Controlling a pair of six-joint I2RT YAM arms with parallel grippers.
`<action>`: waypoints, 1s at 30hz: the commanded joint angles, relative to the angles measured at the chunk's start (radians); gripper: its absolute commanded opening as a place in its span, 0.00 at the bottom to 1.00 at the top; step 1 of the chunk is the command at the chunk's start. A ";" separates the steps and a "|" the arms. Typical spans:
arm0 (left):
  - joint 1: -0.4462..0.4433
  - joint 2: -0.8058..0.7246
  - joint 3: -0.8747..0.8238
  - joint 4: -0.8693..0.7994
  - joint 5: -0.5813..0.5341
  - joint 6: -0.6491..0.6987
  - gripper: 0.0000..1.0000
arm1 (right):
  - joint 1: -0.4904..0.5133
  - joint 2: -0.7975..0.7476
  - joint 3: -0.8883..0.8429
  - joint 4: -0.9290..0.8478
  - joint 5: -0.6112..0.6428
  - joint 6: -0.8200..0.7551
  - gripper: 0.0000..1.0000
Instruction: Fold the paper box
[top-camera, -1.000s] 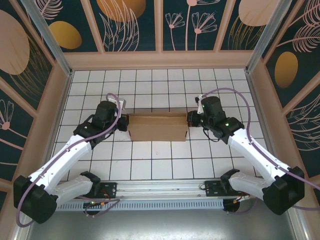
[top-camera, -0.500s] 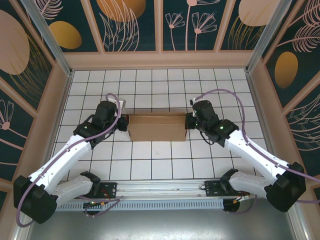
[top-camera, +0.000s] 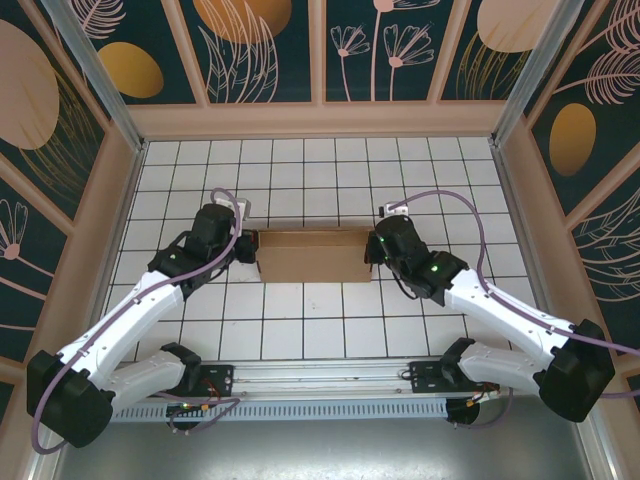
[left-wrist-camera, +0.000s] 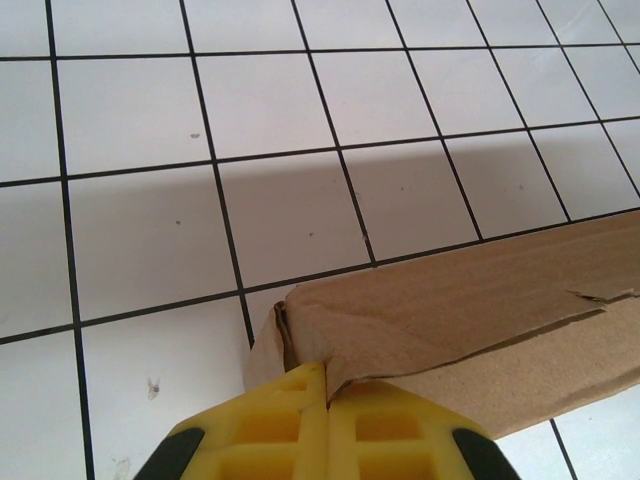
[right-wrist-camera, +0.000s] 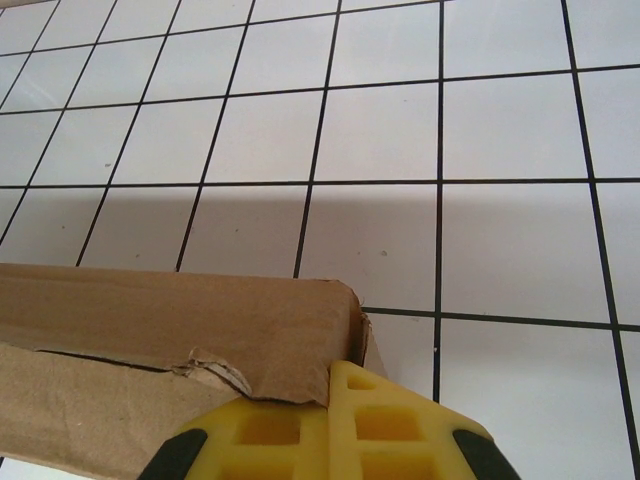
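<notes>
Top external — left jaws and right jaws clenched, touching the paper box (top-camera: 315, 257).

Work surface (top-camera: 320, 320): white square tiles, thin black grid lines, a few small dark specks (left-wrist-camera: 152, 385). Tan wooden kerb on three sides. Back wall (top-camera: 320, 50), left wall (top-camera: 50, 130) and right wall (top-camera: 590, 150): dark teal panels with orange discs and pale line-drawn plants. Aluminium posts (top-camera: 90, 60) at the back corners. Slotted metal rail (top-camera: 330, 410) along the near edge. Light is even, shadows soft.
</notes>
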 joint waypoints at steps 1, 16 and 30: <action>-0.025 0.009 -0.047 -0.077 0.035 -0.051 0.00 | 0.019 0.038 -0.080 -0.208 -0.042 0.038 0.00; -0.032 -0.008 -0.077 -0.109 -0.011 -0.107 0.00 | 0.016 -0.071 0.009 -0.199 -0.119 -0.063 0.41; -0.043 -0.002 -0.076 -0.102 -0.019 -0.104 0.00 | -0.056 -0.234 0.048 -0.085 -0.264 -0.089 0.61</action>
